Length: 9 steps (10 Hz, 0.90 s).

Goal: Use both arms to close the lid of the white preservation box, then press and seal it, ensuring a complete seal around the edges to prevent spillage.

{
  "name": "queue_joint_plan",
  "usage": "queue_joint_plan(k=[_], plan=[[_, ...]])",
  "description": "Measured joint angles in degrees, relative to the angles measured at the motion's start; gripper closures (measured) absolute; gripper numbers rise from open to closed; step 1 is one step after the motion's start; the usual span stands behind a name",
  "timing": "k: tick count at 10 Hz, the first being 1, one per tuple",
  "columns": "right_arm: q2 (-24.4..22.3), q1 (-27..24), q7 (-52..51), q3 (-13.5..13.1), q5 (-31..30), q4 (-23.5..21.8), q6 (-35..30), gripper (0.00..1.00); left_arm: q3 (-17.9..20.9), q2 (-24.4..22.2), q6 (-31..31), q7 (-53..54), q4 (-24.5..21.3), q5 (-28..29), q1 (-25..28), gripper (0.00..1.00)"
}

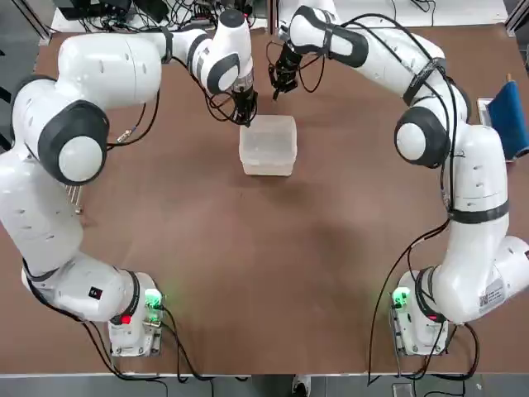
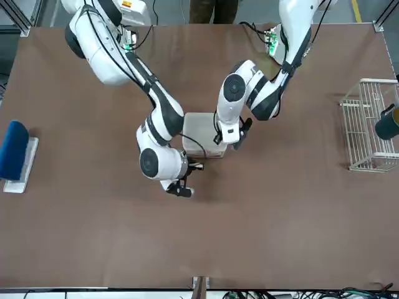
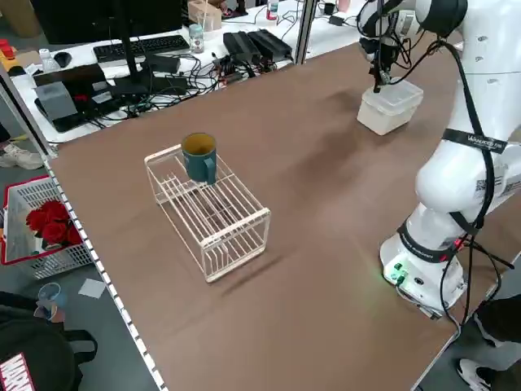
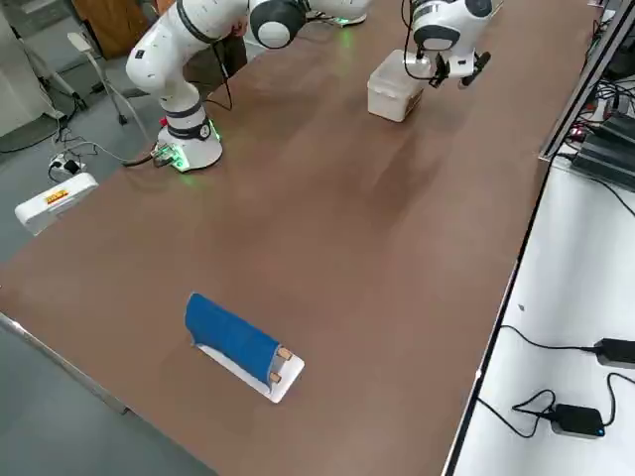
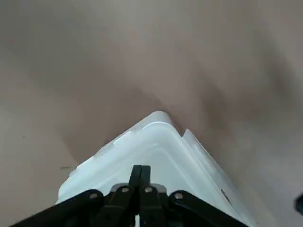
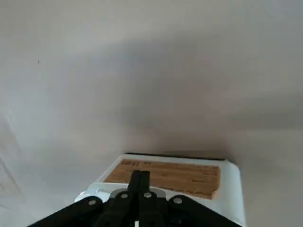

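Arm bases: two white arms stood at the near edge of the brown surface, green lights lit on each.
White preservation box: sat toward the far middle of the surface, its lid lying flat on top.
Left gripper: pointed down at the lid's far left corner, fingers clenched together with nothing between them, tips at the lid.
Right gripper: hung just beyond the box's far edge, above the surface, fingers clenched and empty.
White wire rack: stood well apart at the robot's left, a teal mug on top.
Blue object: lay on a white tray, far right.
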Motion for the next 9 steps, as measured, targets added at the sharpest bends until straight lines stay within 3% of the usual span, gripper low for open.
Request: queue_joint_plan(k=[9], plan=[[1.5, 1.7, 3.1, 0.0, -0.3, -0.1, -0.3, 0.99, 0.0, 0.0, 0.0, 0.0, 0.0, 0.0, 0.0, 0.99]])
